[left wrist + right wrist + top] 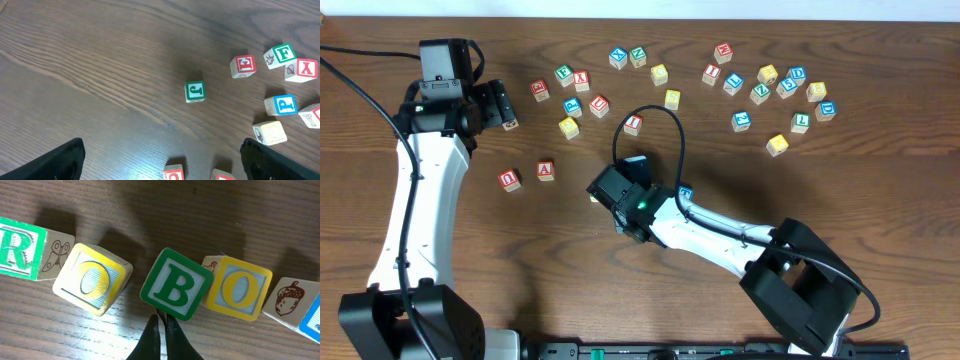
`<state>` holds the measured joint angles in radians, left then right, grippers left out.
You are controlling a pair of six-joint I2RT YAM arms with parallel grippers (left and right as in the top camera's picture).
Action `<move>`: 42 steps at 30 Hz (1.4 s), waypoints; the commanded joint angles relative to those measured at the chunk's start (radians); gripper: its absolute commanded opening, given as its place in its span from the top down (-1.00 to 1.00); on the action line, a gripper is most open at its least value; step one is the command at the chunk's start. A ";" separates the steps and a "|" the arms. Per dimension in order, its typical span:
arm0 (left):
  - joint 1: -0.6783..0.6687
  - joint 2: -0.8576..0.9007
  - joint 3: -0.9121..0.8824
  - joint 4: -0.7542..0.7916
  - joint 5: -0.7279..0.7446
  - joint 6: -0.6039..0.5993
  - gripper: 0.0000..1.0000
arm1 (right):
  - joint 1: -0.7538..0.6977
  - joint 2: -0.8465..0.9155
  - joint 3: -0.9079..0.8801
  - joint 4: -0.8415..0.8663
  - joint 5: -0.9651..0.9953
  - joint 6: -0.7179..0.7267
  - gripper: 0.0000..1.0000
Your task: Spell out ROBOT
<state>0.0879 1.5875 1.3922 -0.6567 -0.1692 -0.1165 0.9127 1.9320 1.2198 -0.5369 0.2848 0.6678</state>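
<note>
- Right gripper [162, 324] is pinched closed on nothing, its tips at the tilted B cube's [175, 284] corner, at twelve o'clock.
- Near O cube [92, 280] lies at nine o'clock of B, far O cube [240, 287] at three.
- R cube [17, 250] ends the row at nine o'clock.
- Left gripper [161, 146] is spread wide and empty, with the J cube [194, 92] at twelve o'clock.

In the right wrist view, five cubes read across the frame: a green R cube [15, 250] at the left edge, a yellow O cube [92, 280], a green B cube [176, 285] turned askew at centre, a second yellow O cube [240, 287], and a blue cube at the right edge.

In the left wrist view, a green J cube [194, 92] sits at centre. A green F cube [281, 54] is at upper right, with a blue P cube [282, 105] below it.

From overhead, a red U cube [509, 179] and a red A cube [546, 169] lie left of centre, and a red I cube [633, 123] is near the middle. The other letters are too small to read.
</note>
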 commanded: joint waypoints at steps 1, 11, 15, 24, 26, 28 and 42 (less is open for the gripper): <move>-0.002 -0.006 0.018 -0.001 0.003 -0.012 -0.95 | -0.017 0.018 -0.005 0.002 0.019 -0.015 0.98; -0.002 -0.006 0.018 -0.001 0.002 -0.012 -0.95 | -0.017 0.018 -0.005 -0.008 0.021 -0.014 0.98; -0.002 -0.006 0.018 -0.002 0.002 -0.012 -0.95 | -0.018 0.018 -0.005 -0.009 0.024 -0.010 0.98; -0.002 -0.006 0.018 -0.002 0.002 -0.012 -0.95 | -0.035 0.018 -0.005 -0.019 0.023 0.002 0.98; -0.002 -0.006 0.018 -0.002 0.002 -0.012 -0.96 | -0.035 0.018 -0.005 -0.019 0.023 0.001 0.98; -0.002 -0.006 0.018 -0.002 0.002 -0.012 -0.95 | -0.035 0.018 -0.005 -0.019 0.023 0.001 0.98; -0.002 -0.006 0.018 -0.001 0.002 -0.012 -0.95 | -0.027 0.018 -0.005 -0.013 0.003 -0.023 0.98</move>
<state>0.0879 1.5875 1.3922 -0.6563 -0.1692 -0.1165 0.8810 1.9331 1.2198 -0.5522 0.2844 0.6621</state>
